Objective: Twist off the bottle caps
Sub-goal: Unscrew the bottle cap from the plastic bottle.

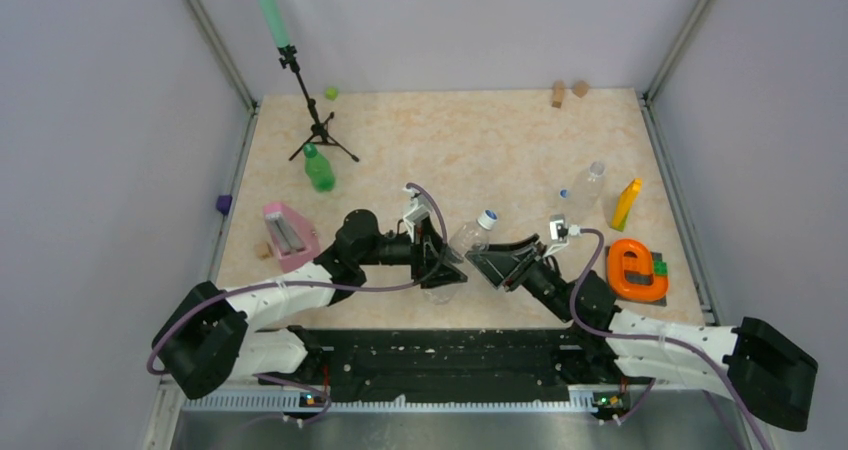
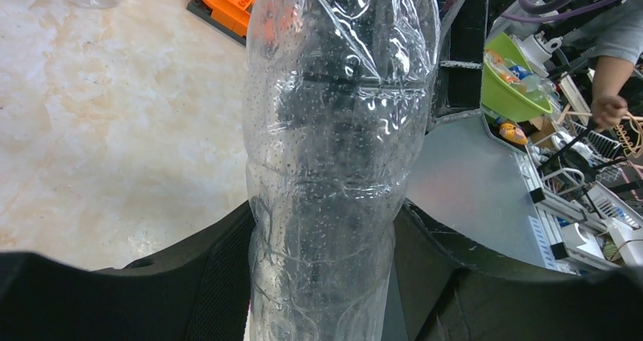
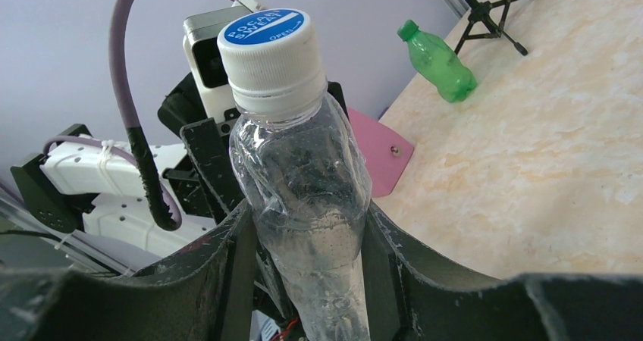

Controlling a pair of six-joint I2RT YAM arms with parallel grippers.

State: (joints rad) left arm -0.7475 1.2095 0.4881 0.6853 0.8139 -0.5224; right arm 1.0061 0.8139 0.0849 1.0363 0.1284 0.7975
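At the 6 o'clock edge of the table (image 1: 450, 140), grips with the right gripper (image 3: 307, 239), part-closed, the upper body of a crinkled clear plastic bottle (image 3: 303, 174). Clasps its lower body in the left gripper (image 2: 322, 242), fingers against both sides. Probably light, thin-walled, crushable, slick: best held low, pinching the blue-topped white screw cap (image 3: 269, 49) round its ribbed skirt. Lies tilted along 7 to 1 o'clock, cap end toward 1.

Overhead view from behind; both wrist views close (shared clear bottle (image 2: 326, 167)).
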